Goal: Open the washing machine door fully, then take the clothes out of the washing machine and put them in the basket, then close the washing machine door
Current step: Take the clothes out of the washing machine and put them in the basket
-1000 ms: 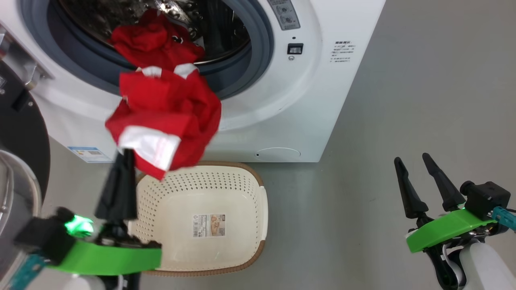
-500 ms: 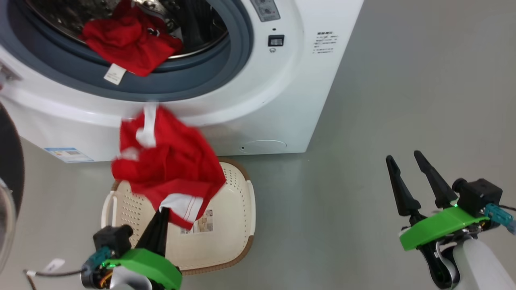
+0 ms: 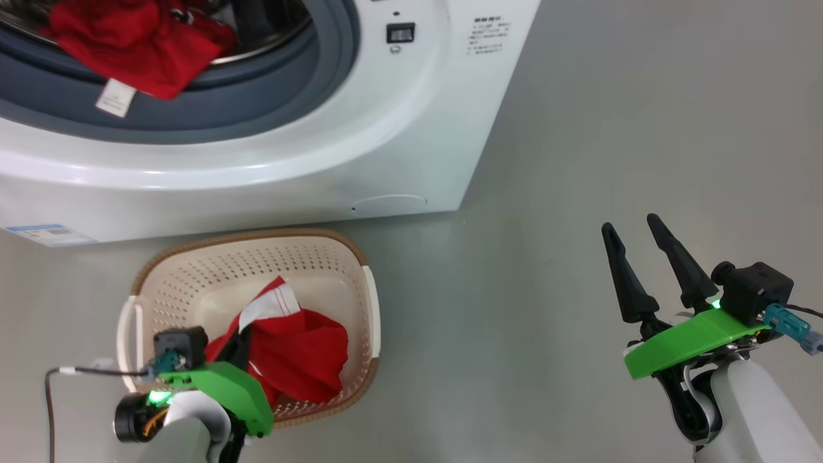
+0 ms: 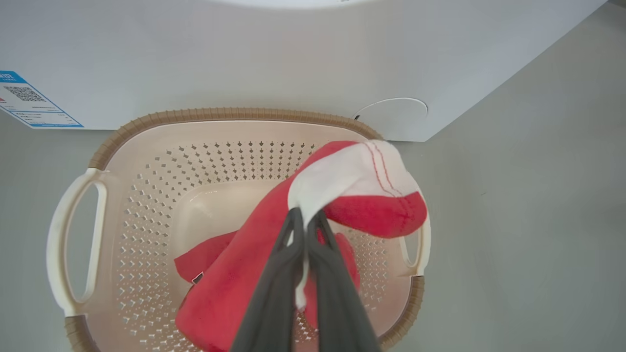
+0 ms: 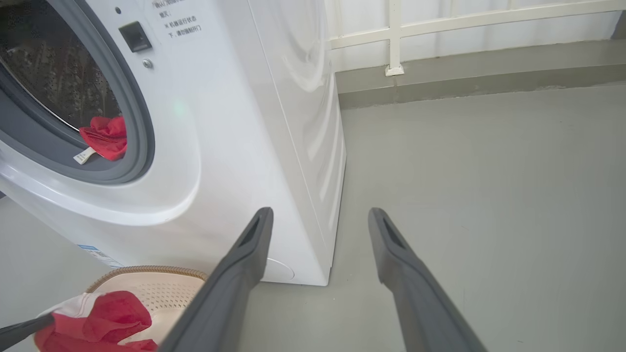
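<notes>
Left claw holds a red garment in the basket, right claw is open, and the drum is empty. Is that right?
No, the drum is not empty: the head view shows another red garment with a white tag at its mouth. The left claw is shut on a red garment in the basket; the right claw is open.

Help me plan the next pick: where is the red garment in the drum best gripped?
Grip the red garment at its front fold beside the white tag, where it spills onto the grey gasket. Come in through the doorway from the front: that fold lies nearest, likely pinchable by the open right tool.
</notes>
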`<state>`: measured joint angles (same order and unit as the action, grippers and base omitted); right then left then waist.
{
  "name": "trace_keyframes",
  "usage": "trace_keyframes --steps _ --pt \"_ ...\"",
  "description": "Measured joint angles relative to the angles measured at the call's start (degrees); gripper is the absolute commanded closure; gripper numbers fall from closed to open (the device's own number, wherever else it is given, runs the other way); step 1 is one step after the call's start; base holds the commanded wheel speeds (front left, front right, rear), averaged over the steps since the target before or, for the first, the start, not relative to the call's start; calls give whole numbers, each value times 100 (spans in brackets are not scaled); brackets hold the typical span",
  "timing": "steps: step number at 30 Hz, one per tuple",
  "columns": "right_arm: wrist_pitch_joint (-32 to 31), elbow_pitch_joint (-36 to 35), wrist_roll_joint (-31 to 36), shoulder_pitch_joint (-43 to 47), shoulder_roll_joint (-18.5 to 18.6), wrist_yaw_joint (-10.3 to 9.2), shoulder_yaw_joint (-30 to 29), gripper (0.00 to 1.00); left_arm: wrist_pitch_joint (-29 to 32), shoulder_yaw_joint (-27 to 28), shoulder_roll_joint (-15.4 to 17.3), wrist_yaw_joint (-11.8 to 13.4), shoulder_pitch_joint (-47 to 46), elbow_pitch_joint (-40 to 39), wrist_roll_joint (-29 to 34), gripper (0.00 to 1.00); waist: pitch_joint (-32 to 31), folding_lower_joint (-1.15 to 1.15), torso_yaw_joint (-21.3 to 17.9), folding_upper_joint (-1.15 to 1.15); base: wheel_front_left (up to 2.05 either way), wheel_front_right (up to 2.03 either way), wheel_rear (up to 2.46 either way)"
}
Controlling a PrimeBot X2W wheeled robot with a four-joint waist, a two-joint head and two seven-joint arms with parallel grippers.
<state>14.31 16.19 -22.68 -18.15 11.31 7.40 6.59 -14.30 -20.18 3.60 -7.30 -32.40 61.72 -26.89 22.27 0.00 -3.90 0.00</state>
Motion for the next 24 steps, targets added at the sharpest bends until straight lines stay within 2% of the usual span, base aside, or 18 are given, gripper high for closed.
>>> trace_keyframes --steps 9,22,23,24 --pt "0 -67 0 -224 -49 0 38 0 56 -377 65 -1 -613 817 -141 100 437 0 -201 0 0 0 0" --pt "0 -122 88 -442 -98 0 45 0 164 -605 289 -1 -1089 1055 -703 99 938 0 -456 0 0 0 0" --pt "0 -118 89 -443 -99 0 41 0 167 -625 290 -1 -1104 1071 -728 73 935 0 -454 0 0 0 0" --pt "0 -116 90 -443 -99 0 36 0 167 -635 297 -1 -1122 1078 -757 55 925 0 -448 0 0 0 0"
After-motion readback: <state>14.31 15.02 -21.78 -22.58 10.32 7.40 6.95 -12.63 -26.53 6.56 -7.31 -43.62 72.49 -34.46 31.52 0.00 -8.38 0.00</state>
